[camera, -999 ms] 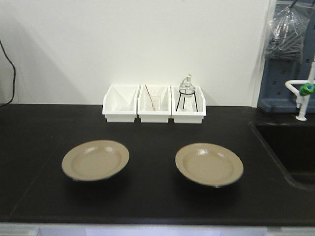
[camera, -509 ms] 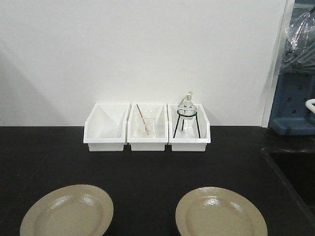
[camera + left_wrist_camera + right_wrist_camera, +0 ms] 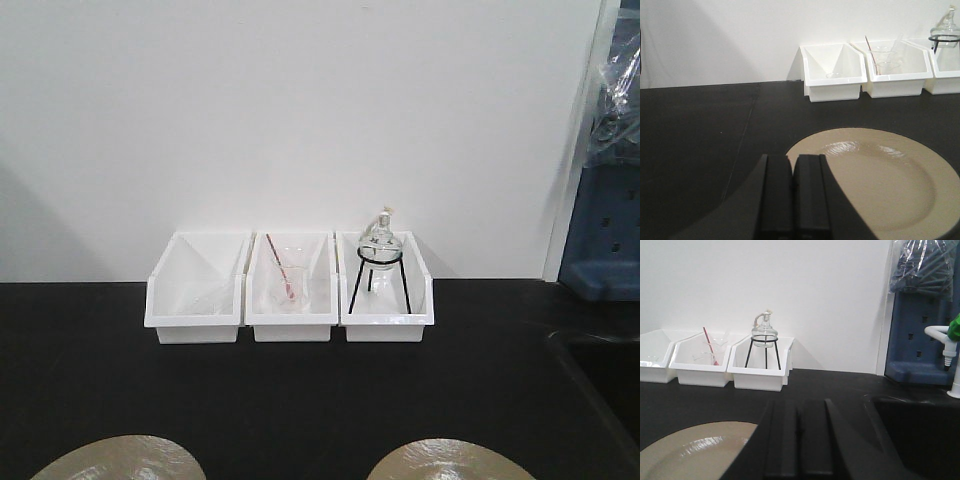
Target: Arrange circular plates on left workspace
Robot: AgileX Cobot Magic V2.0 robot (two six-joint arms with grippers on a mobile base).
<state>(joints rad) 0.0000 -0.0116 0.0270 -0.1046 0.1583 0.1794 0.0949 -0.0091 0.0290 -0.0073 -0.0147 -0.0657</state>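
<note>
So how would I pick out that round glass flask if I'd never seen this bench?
Find the black countertop against the white wall; three white bins stand in a row at its back. The flask is in the rightmost bin, the only glassware raised on a black wire tripod, unlike the beaker with a red rod next door.

**Plates cropped in every view**

In the front view, the bottom edge cuts off all but the far rims of the left plate (image 3: 115,460) and the right plate (image 3: 450,462). The left gripper (image 3: 792,162) covers the left plate's near rim. The right gripper (image 3: 800,407) hides the right plate's right side.
</note>
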